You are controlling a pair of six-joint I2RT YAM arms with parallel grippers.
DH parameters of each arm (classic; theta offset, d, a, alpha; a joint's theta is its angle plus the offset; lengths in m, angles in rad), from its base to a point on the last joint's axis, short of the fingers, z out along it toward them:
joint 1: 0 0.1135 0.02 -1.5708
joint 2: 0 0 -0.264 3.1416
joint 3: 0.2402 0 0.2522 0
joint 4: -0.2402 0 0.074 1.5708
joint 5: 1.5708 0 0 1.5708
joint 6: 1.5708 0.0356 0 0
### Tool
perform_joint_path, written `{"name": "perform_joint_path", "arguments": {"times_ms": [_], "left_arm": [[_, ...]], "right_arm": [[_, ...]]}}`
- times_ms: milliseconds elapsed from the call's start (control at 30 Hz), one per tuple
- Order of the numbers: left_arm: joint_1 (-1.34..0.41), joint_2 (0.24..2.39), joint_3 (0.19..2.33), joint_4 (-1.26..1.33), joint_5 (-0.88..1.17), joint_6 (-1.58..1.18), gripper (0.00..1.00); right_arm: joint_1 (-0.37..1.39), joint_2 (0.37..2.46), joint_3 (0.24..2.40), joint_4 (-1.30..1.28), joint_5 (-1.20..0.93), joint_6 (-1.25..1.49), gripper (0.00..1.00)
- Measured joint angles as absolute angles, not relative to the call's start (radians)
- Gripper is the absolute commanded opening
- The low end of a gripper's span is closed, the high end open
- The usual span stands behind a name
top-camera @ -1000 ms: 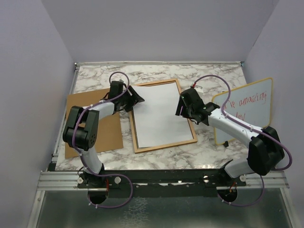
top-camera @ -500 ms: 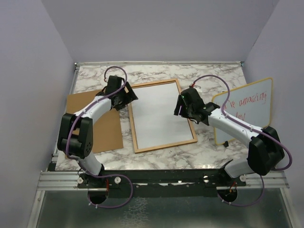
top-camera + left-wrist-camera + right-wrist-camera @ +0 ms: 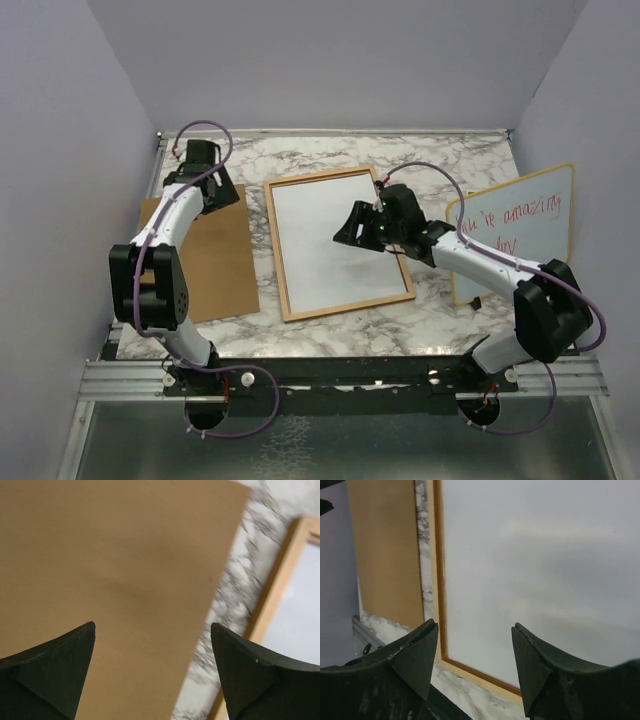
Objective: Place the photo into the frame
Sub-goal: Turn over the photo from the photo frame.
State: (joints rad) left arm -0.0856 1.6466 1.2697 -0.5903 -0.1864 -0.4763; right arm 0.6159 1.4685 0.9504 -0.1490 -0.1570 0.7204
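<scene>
So here's what we're looking at: the frame (image 3: pixel 350 307) lies flat in the middle of the marble table (image 3: pixel 330 150), its thin orange-brown rim going all the way round; inside the rim sits the photo (image 3: pixel 315 240), and only a plain white face is showing, so we can't make out any printed side.

The right gripper (image 3: pixel 345 235) is over the right part of that white sheet, pointing toward the left; in the right wrist view its fingers (image 3: pixel 405 670) are spread apart with nothing between them, and past the tips we see the photo (image 3: pixel 545 555), the frame rim (image 3: pixel 437 555), a strip of marble (image 3: pixel 421 530) and a brown board (image 3: pixel 385 555); we can't tell whether the tips touch the sheet.

The left gripper (image 3: pixel 218 192) is over the far end of the brown board (image 3: pixel 205 270), which lies flat just left of the frame with a strip of marble between them; in the left wrist view its fingers (image 3: pixel 55 670) stand wide apart and empty above the board (image 3: pixel 110 555), with the frame rim (image 3: pixel 280 580) off to the right.

A yellow-rimmed whiteboard (image 3: pixel 530 220) with red handwriting stands tilted at the right side, apart from the frame.
</scene>
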Motion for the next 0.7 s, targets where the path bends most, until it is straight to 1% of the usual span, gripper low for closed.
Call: {"name": "perform_joint_path", "arguments": {"times_ms": [67, 167, 367, 533, 700], "left_arm": [[-0.022, 1.658, 1.317, -0.629, -0.245, -0.432, 0.99], [0.071, 1.661, 1.335, -0.656, -0.317, -0.402, 0.99], [0.241, 1.721, 1.333, -0.687, -0.356, -0.391, 0.99], [0.347, 1.746, 1.253, -0.677, -0.352, -0.41, 0.99], [0.383, 1.745, 1.163, -0.661, -0.336, -0.453, 0.99]], "right_arm": [[0.626, 1.495, 0.952, -0.1, -0.21, 0.745, 0.65], [0.663, 1.555, 0.975, -0.052, -0.26, 0.782, 0.66], [0.778, 1.718, 1.106, -0.004, -0.316, 0.843, 0.69], [0.867, 1.831, 1.225, 0.005, -0.32, 0.891, 0.68], [0.945, 1.954, 1.374, -0.027, -0.286, 0.925, 0.67]]}}
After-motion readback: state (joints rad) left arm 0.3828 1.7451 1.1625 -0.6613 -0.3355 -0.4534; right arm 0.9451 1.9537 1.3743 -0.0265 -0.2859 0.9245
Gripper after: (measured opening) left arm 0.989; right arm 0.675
